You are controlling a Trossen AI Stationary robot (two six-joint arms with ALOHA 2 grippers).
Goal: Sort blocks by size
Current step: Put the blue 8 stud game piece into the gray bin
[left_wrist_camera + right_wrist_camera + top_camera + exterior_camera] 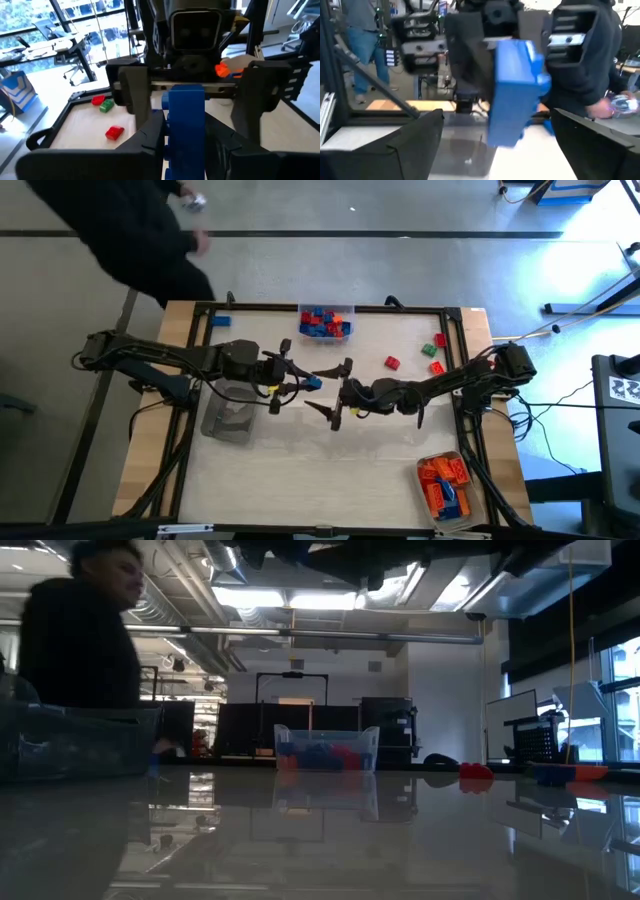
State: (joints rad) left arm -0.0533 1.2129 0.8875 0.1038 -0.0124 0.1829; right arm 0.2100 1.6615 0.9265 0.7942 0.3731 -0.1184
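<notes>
Blue plastic, a studded brick [185,127], is pinched between the fingers of the left pincer [296,383] above the middle of the counter [300,470]. Facing it, just beside the brick, the right pincer [337,390] is held with its fingers spread wide and nothing between them; in the right wrist view the blue brick [516,92] is seen straight ahead between those fingers. An empty clear tray [232,412] sits under the left arm, near the held brick. Well apart from the brick, at the counter's far edge, a tray of red and blue bricks [325,322] is seen. A red brick [392,362] and a green and red pair [433,352] lie loose beyond the right arm. A tray of orange bricks [445,480] sits at the near right corner. A person in dark clothing [130,230] is seen beyond the far left corner.
</notes>
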